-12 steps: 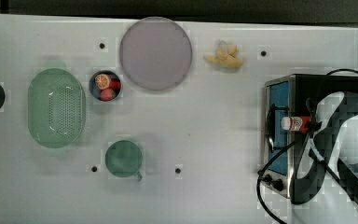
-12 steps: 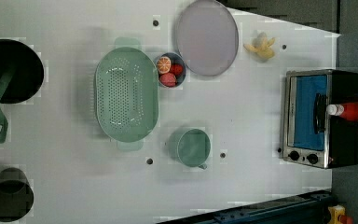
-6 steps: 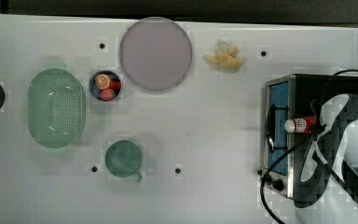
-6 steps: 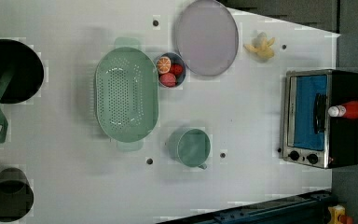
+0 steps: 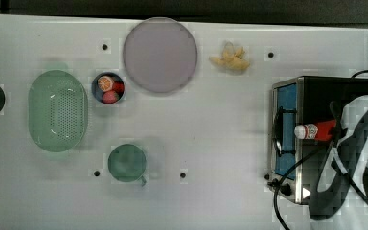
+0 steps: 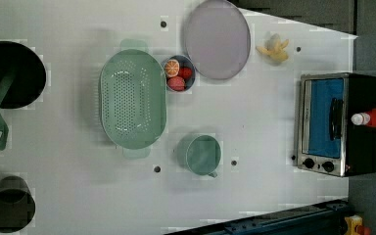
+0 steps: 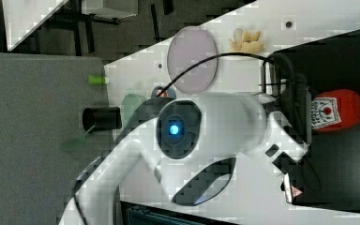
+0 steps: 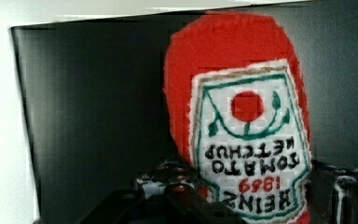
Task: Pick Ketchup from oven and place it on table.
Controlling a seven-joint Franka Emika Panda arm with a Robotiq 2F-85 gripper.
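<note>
Shifting rightward across the oven (image 5: 316,96) roof since earlier, the ketchup (image 5: 316,130) is held cap-first toward the door — claw grip: closed on the bottle.

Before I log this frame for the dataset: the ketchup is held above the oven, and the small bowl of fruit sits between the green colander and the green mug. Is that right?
One slip. The fruit bowl sits between the green colander and the round grey plate, not the mug, as the top view shows. The ketchup is held above the oven.
</note>
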